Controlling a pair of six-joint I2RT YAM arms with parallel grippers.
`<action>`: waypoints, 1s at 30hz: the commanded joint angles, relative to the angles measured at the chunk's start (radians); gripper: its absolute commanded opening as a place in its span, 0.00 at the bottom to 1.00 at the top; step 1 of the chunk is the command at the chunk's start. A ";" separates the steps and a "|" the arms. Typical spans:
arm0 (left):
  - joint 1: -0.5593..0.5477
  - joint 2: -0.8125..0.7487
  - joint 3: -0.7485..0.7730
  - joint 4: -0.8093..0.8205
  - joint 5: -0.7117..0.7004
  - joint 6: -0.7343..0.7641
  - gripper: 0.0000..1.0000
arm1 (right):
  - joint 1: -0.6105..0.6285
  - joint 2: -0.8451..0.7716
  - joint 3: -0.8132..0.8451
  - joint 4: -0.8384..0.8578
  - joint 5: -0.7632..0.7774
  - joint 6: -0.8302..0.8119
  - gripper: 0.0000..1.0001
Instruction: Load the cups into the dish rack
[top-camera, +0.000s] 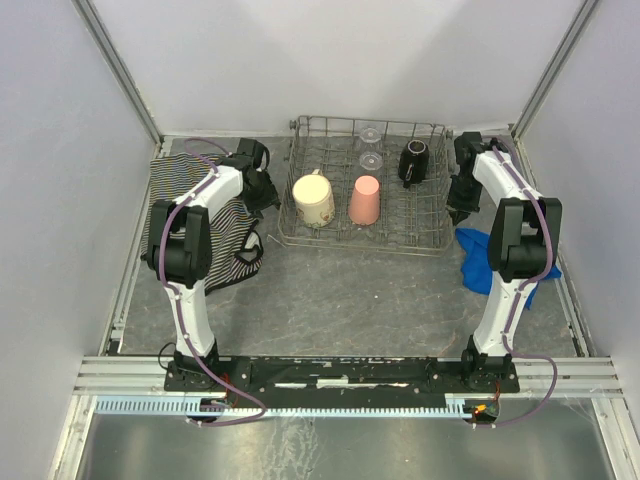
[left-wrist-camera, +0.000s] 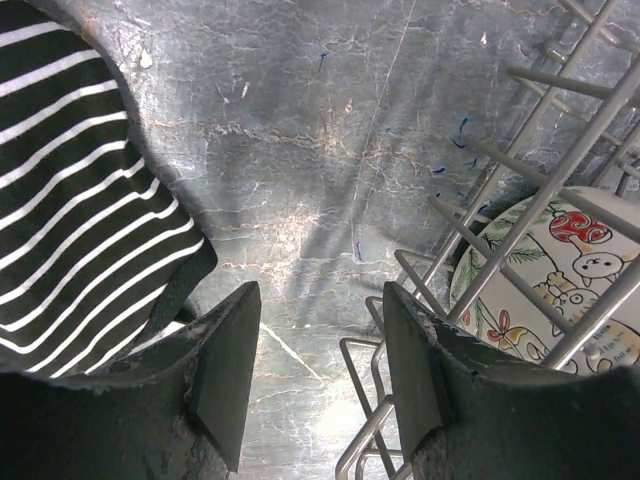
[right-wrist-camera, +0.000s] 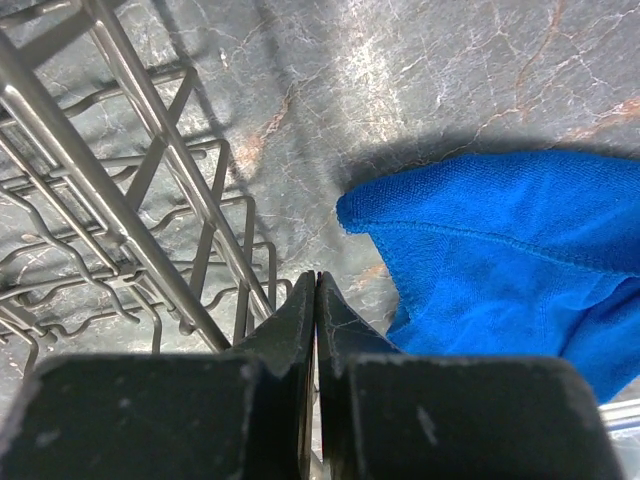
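The grey wire dish rack (top-camera: 432, 240) stands at the back middle of the table. In it are the cream floral mug (top-camera: 313, 199), the salmon-pink tumbler (top-camera: 365, 200), the black mug (top-camera: 414, 161) and the small clear glass (top-camera: 371, 160). My left gripper (top-camera: 268, 197) is open and empty just left of the rack; in its wrist view the gripper (left-wrist-camera: 320, 300) is beside the rack's wires (left-wrist-camera: 530, 210), with the floral mug (left-wrist-camera: 560, 280) behind them. My right gripper (top-camera: 458, 214) is shut and empty just right of the rack; its wrist view shows the gripper (right-wrist-camera: 316, 280) beside the rack's side (right-wrist-camera: 120, 200).
A black and white striped cloth (top-camera: 200, 215) lies at the left, also in the left wrist view (left-wrist-camera: 70, 220). A blue cloth (top-camera: 490, 262) lies at the right, right by my right gripper (right-wrist-camera: 500, 250). Grey walls stand on three sides.
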 joint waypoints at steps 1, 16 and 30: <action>-0.020 0.029 0.058 0.038 0.058 -0.015 0.60 | 0.068 0.051 0.099 0.102 -0.096 0.061 0.05; -0.017 0.077 0.138 0.028 0.041 0.009 0.60 | 0.138 0.172 0.297 0.042 -0.108 0.076 0.05; -0.004 0.092 0.198 0.002 0.015 0.027 0.61 | 0.175 0.175 0.306 0.043 -0.104 0.081 0.05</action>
